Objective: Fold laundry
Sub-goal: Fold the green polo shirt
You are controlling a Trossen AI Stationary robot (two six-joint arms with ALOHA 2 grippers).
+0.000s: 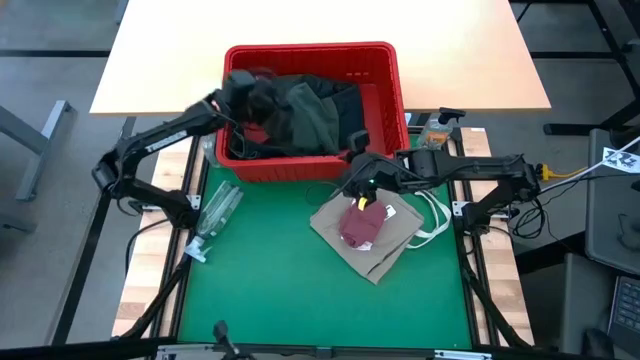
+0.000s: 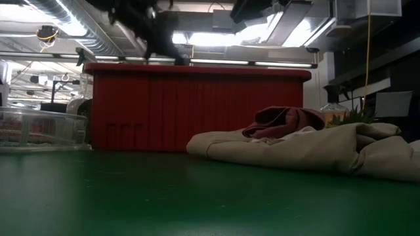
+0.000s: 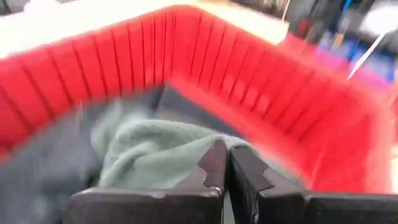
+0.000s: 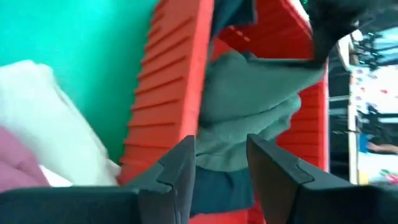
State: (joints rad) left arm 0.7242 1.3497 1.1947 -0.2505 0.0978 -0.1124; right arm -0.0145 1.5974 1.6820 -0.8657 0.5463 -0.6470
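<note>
Two hands: left hand (image 3: pixel 225 167) clenched inside the red basket (image 1: pixel 385 100), over olive-green shirt (image 1: pixel 318 115) and half-hidden black garments (image 1: pixel 262 95); right hand (image 1: pixel 362 192) parted, empty, at the basket's edge. Maroon piece (image 1: pixel 358 224) atop tan top (image 1: pixel 385 245); green tabletop (image 1: pixel 270 280) bare ahead.

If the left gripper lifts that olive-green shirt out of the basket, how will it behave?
Probably floppy: the olive-green shirt lies crumpled and draped in the red basket. It likely drags neighbouring dark garments, since they overlap. Probably light, being thin cloth.
</note>
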